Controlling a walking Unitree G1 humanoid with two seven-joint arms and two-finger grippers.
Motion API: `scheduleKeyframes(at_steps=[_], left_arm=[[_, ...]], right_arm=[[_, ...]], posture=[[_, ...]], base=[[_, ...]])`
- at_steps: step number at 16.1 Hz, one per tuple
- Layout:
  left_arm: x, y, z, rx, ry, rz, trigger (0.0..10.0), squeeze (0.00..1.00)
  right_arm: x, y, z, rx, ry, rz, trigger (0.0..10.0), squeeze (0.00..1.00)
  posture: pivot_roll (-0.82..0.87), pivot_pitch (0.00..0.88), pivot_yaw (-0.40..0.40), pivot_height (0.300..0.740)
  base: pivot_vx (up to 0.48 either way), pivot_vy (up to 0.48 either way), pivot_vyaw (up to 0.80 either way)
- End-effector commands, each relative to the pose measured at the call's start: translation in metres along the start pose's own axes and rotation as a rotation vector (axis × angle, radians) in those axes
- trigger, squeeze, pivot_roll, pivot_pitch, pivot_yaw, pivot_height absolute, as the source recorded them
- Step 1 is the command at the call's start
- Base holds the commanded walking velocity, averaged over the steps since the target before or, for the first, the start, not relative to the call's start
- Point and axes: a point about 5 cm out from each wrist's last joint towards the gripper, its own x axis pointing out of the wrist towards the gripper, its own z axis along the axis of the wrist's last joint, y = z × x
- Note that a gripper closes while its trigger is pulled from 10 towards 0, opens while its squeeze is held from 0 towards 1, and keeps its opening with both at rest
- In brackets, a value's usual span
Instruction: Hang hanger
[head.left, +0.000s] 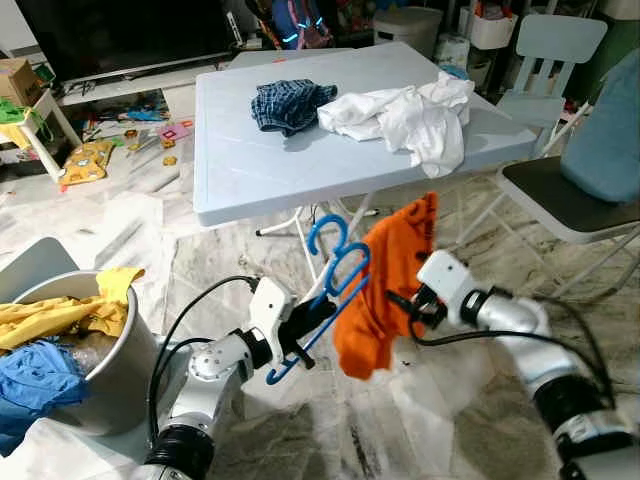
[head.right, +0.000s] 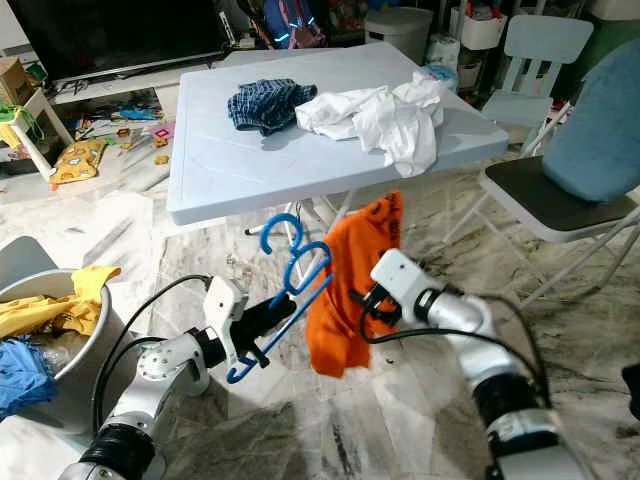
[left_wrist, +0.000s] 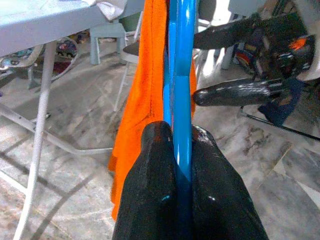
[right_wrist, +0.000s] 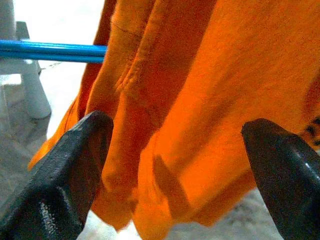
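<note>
- The left gripper (head.left: 300, 335), low in the centre of the head view, is clenched on the blue hanger (head.left: 335, 290); in its wrist view both black fingers (left_wrist: 155, 200) squeeze the blue bar between them.
- The hanger is held out in front of the robot, hook end up and tilted toward the table (head.left: 240, 170), likely so the free arm can work cloth onto it.
- An orange garment (head.left: 385, 290) drapes from the hanger's right end and hangs down in the middle of the frame, clear of the floor.
- The right gripper (head.left: 410, 305), right of centre, faces the garment with its fingers (right_wrist: 70, 180) spread wide on either side of the cloth, not pinching it; it looks ready to grasp or tug the fabric.
- My reading: the garment is only partly on the hanger, bunched at one end, so it needs straightening before anything gets hung up.
- On the table at the top of the frame lie a checked cloth (head.left: 290, 103) and white clothes (head.left: 410, 118), well apart from the grippers.
- A bucket (head.left: 120, 380) with yellow and blue laundry stands at lower left, and a chair (head.left: 560, 195) at the right edge.
</note>
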Motion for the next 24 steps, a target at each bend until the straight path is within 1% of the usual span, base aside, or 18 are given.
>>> scheduleKeyframes(at_steps=[1, 2, 7, 14, 20, 24], left_arm=[[0.001, 0.001, 0.011, 0.027, -0.042, -0.016, 0.0, 0.00], [0.002, 0.000, 0.012, 0.023, -0.044, -0.027, 0.0, 0.00], [0.002, -0.003, 0.012, 0.022, -0.041, -0.045, 0.0, 0.00], [0.002, -0.004, 0.012, 0.018, -0.039, -0.054, 0.0, 0.00], [0.003, -0.005, 0.012, 0.018, -0.038, -0.056, 0.0, 0.00], [0.002, -0.005, 0.009, 0.031, -0.024, -0.046, 0.0, 0.00]], right_arm=[[0.000, -0.006, 0.008, 0.027, -0.034, -0.051, 4.9, 0.00], [0.000, -0.006, 0.006, 0.037, -0.021, -0.072, 0.0, 0.00], [0.003, -0.012, 0.009, 0.070, -0.009, -0.136, 0.0, 0.00], [0.008, -0.008, 0.011, 0.096, -0.011, -0.159, 0.0, 0.00], [0.010, -0.006, 0.010, 0.164, -0.019, -0.179, 0.0, 0.00], [0.005, -0.015, 0.009, 0.216, -0.032, -0.223, 0.0, 0.00]], posture=[[-0.24, 0.000, 0.073, 0.740], [-0.24, 0.000, 0.073, 0.740], [-0.23, 0.000, 0.070, 0.740], [-0.24, 0.000, 0.070, 0.740], [-0.24, 0.000, 0.068, 0.740], [-0.24, 0.000, 0.069, 0.740]], base=[[0.000, 0.000, 0.00], [0.000, 0.000, 0.00], [0.000, 0.000, 0.00], [0.000, 0.000, 0.00], [0.000, 0.000, 0.00], [0.000, 0.000, 0.00]])
